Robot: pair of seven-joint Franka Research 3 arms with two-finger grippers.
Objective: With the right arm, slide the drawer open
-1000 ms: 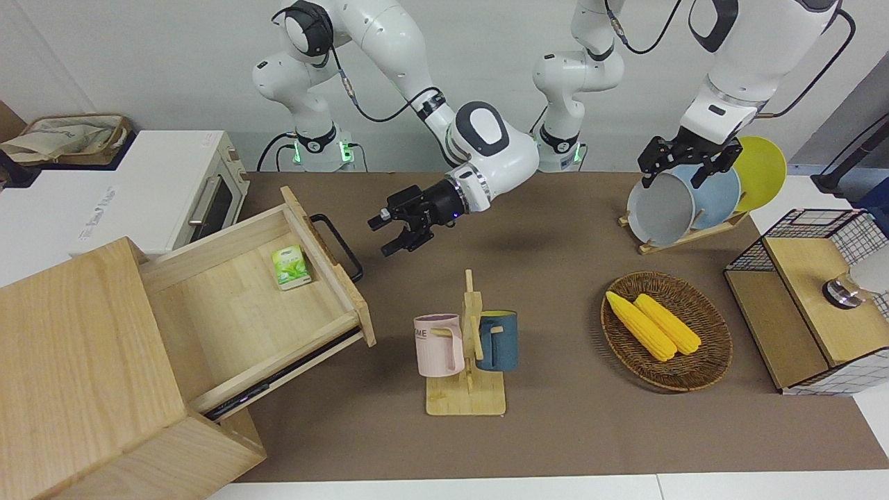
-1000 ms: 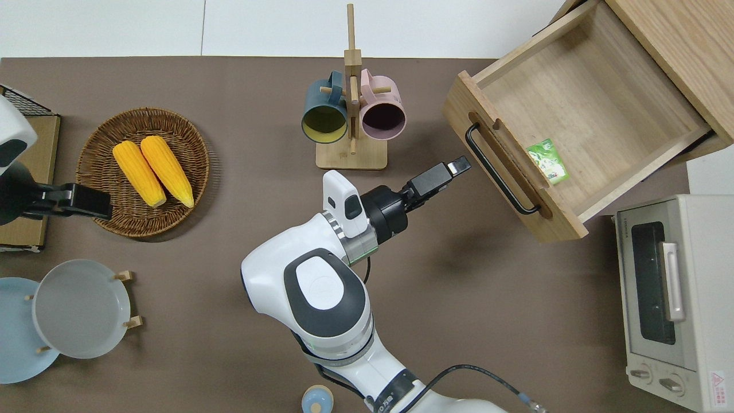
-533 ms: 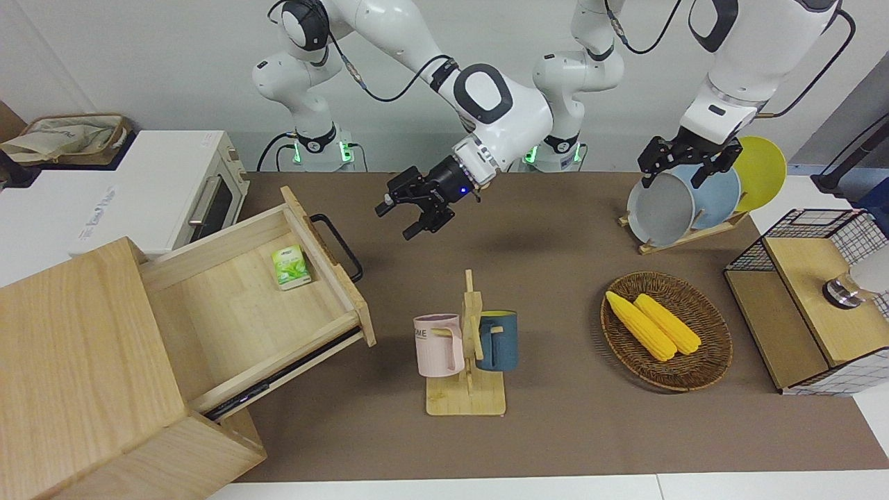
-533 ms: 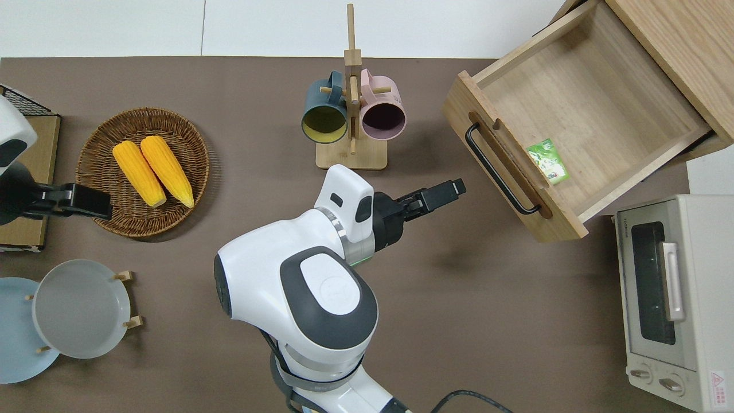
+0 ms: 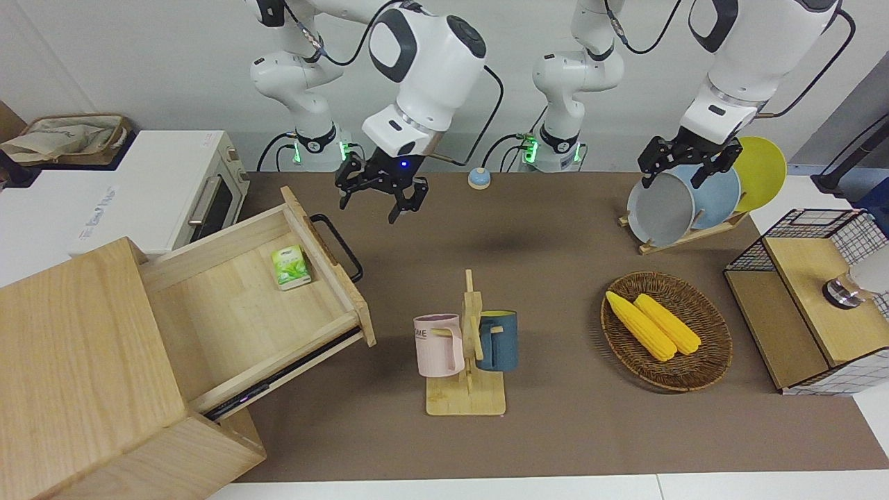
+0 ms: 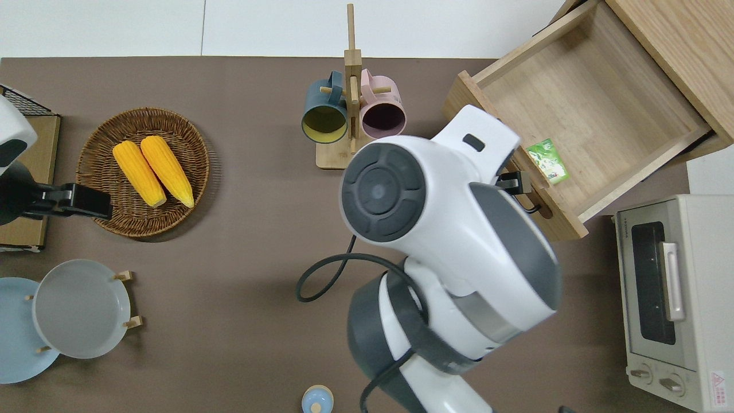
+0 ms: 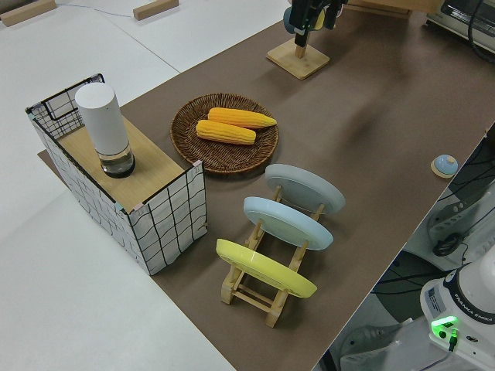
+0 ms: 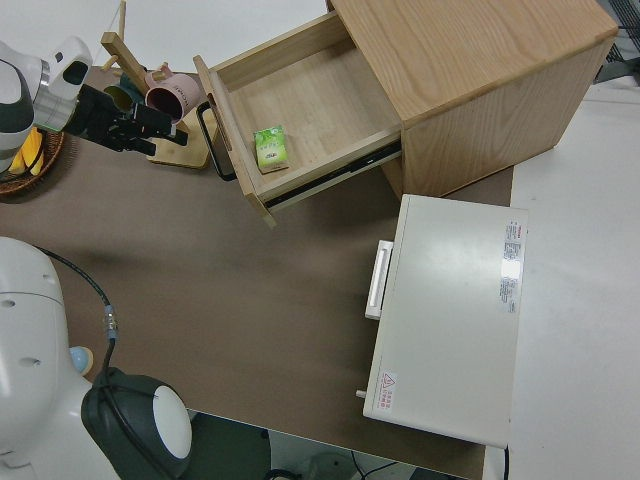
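Note:
The drawer of the pale wooden cabinet stands pulled far out, with its black bar handle facing the table's middle. A small green packet lies inside it. My right gripper hangs open and empty in the air, fingers pointing down, blue light on at the wrist. In the overhead view the arm hides most of the gripper; a black part shows over the drawer's front board, by the handle. It touches nothing. My left arm is parked, its gripper open.
A white toaster oven stands beside the cabinet, nearer to the robots. A mug rack with two mugs stands mid-table. A basket of corn, a plate rack and a wire-mesh rack are toward the left arm's end.
My right arm has risen and swung toward the drawer. Its open gripper went from level over the mid-table to pointing down over the drawer's front. The drawer has not moved.

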